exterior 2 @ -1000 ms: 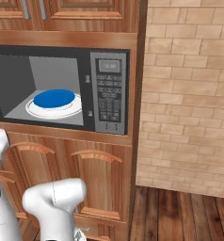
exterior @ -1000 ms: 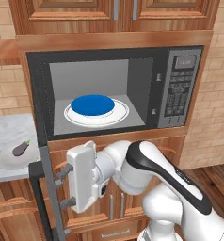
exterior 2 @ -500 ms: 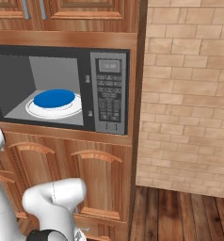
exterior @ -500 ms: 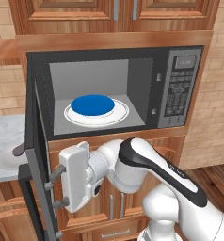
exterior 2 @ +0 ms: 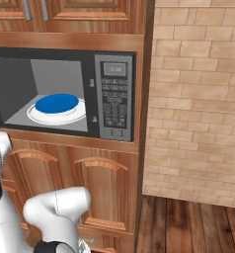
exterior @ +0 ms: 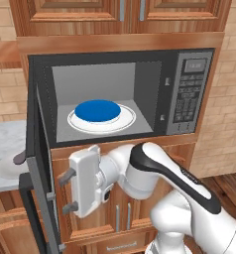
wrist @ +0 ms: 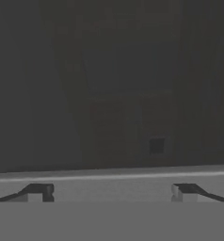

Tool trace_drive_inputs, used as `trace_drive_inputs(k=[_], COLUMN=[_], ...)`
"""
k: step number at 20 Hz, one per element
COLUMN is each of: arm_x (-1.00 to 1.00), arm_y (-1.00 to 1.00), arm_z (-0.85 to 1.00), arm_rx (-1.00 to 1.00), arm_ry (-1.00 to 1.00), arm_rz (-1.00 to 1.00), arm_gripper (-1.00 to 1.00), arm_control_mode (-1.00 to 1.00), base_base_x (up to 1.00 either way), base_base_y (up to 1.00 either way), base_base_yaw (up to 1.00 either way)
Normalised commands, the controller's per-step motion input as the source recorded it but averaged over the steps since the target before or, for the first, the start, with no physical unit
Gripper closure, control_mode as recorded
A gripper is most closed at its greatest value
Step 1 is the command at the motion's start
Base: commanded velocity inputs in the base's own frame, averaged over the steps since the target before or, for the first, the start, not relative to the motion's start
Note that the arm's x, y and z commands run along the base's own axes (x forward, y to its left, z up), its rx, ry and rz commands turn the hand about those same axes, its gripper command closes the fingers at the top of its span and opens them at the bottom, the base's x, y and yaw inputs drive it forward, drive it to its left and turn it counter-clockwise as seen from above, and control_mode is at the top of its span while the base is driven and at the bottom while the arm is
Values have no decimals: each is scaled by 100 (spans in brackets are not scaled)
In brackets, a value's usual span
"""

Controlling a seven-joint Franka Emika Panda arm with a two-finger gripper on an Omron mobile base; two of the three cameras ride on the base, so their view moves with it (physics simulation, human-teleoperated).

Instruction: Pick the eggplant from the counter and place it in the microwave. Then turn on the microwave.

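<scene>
The microwave (exterior: 189, 99) stands open, its dark door (exterior: 40, 163) swung out to the left and seen nearly edge-on. Inside, a blue plate (exterior: 97, 110) rests on the white turntable. My gripper (exterior: 66, 191) is open below the cavity, its fingers (exterior: 68, 174) reaching left toward the door's inner face. In the hand view the open gripper (wrist: 111, 192) faces dark glass at close range. The eggplant (exterior: 19, 158) peeks out behind the door's edge, lying on a pale plate (exterior: 6, 169) on the marbled counter (exterior: 3, 139). The microwave (exterior 2: 114, 99) panel also appears in the right base view.
Brown cabinet doors (exterior 2: 99, 188) sit under the microwave, with more cabinets (exterior: 120, 15) above it. A brick wall (exterior 2: 198, 99) rises to the right over a wooden floor (exterior 2: 188, 222). The open door stands between my hand and the counter.
The microwave door has swung wider open to the left, covering more of the eggplant. My hand has drawn back from it to the right with its fingers still apart.
</scene>
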Motion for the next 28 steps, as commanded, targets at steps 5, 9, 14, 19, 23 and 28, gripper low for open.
trace_drive_inputs(k=[5,9,14,19,23,28], arm_x=[4,3,4,2,0,0], arm_y=[-39,-44,-43,-42,-38,-37], arm_z=[6,12,17,19,19,19], arm_rx=[0,0,0,0,-2,-6], arm_ry=[-1,-6,-10,-16,-22,-25], arm_rz=[-3,-3,-3,-1,-1,0], arm_gripper=[-100,-100,-100,-100,-100,-100], arm_control_mode=[-100,-100,-100,-100,-100,-100], base_base_x=[0,0,0,0,0,0], base_base_y=[0,0,0,0,0,0], base_base_yaw=[0,0,0,0,0,0])
